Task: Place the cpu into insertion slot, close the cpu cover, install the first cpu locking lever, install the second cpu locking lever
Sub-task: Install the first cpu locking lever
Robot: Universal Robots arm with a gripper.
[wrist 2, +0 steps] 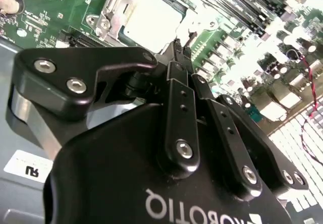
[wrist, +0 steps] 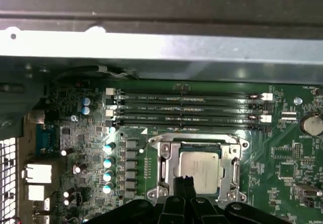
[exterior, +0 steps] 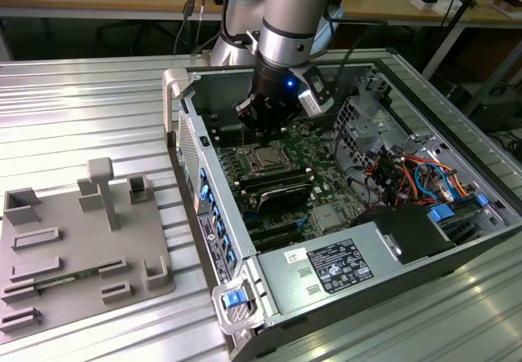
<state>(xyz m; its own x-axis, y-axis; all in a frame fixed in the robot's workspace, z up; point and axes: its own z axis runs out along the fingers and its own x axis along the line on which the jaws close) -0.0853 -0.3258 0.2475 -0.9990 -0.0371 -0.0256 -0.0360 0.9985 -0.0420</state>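
The tool (exterior: pixel 263 136), fingers pressed together, hangs just above the cpu (wrist: pixel 199 169) seated in the insertion slot (wrist: pixel 166 167), mid-frame in the exterior view.

The cpu (wrist: pixel 199 169) sat framed by the cover (wrist: pixel 166 167) on the green board (wrist: pixel 282 153). The claw (wrist: pixel 185 182) hung over the cpu's edge, fingertips pressed together. Memory slots (wrist: pixel 186 108) ran beside the cover.

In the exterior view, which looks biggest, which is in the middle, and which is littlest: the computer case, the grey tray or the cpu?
1. computer case, biggest by far
2. grey tray
3. cpu, littlest
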